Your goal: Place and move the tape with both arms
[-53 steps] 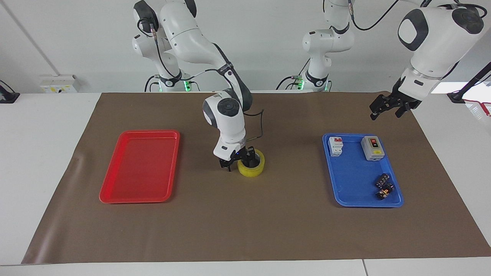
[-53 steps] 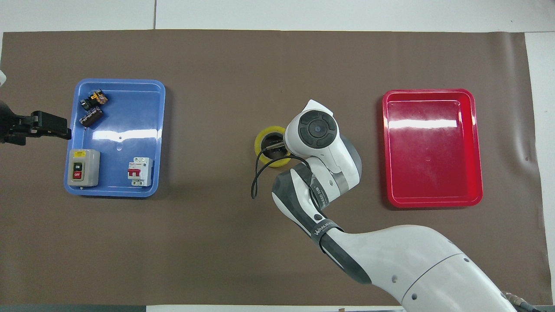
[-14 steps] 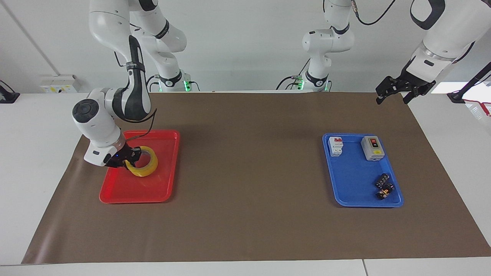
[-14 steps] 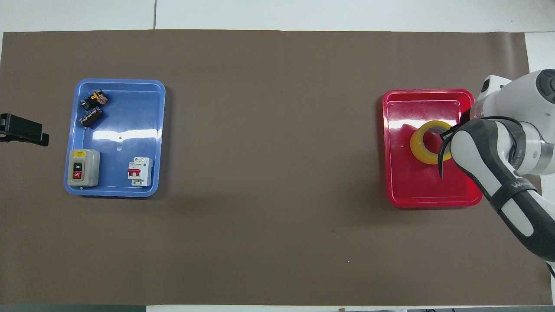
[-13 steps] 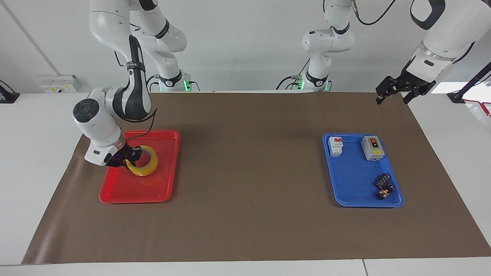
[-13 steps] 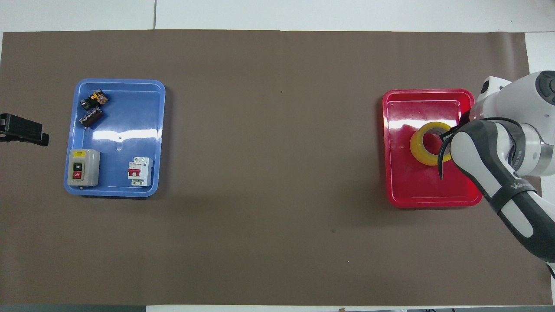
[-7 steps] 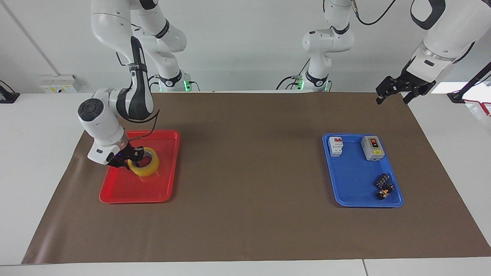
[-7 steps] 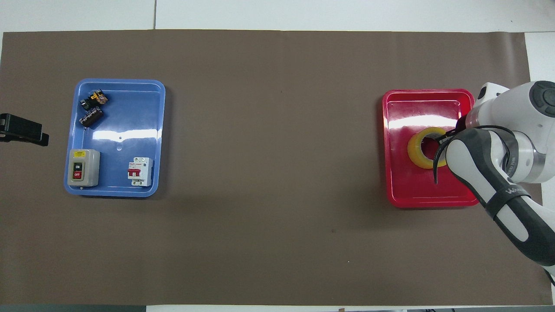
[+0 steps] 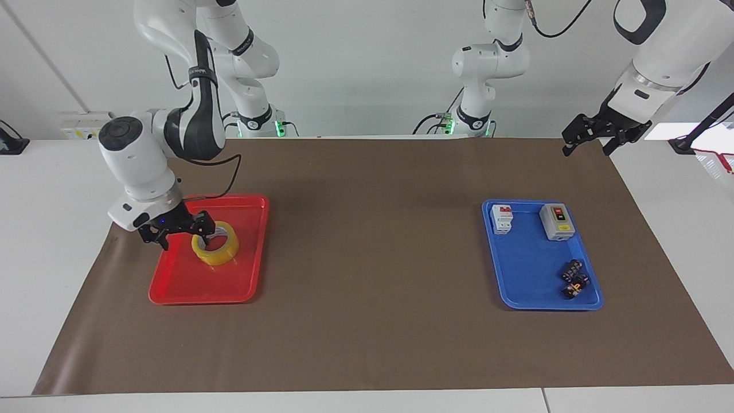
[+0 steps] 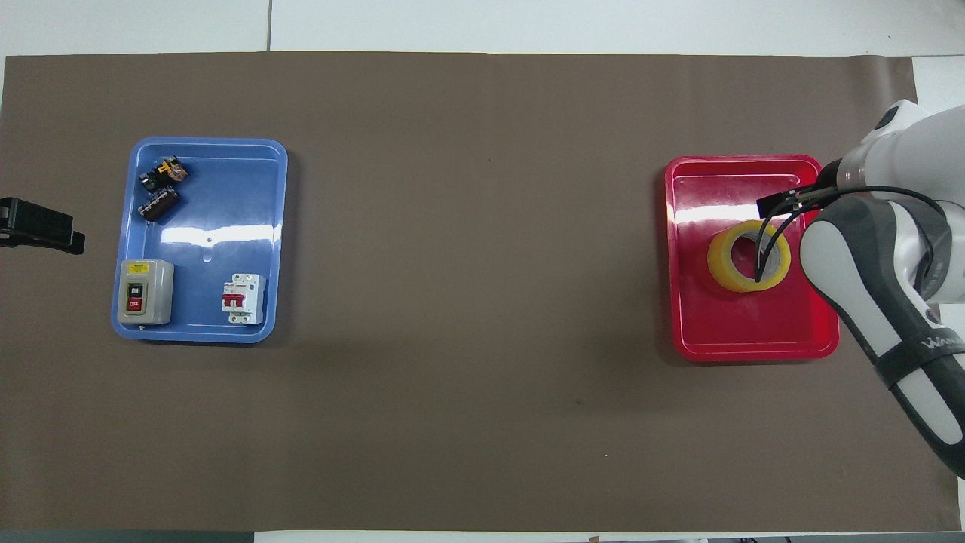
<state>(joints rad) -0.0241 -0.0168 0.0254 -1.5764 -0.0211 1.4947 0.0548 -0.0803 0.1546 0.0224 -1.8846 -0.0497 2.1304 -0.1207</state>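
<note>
Right gripper (image 9: 179,230) over red tray (image 9: 172,287), fingers spread, holding nothing. Yellow tape (image 9: 215,248) flat in that tray, just beside it. Blue tray (image 9: 533,287) with switches. Left gripper (image 9: 586,139) waiting, fingers open, empty.

Tape (image 9: 215,247): translucent yellow, pale core. Tray (image 9: 189,289) under it: glossy red. Second tray (image 9: 530,292): blue. In blue tray: grey switch box (image 9: 557,221) with red and black buttons, yellow label; white breaker (image 9: 502,218) with red toggle; small black-orange parts (image 9: 575,279). Table cover (image 9: 373,258): plain brown.
</note>
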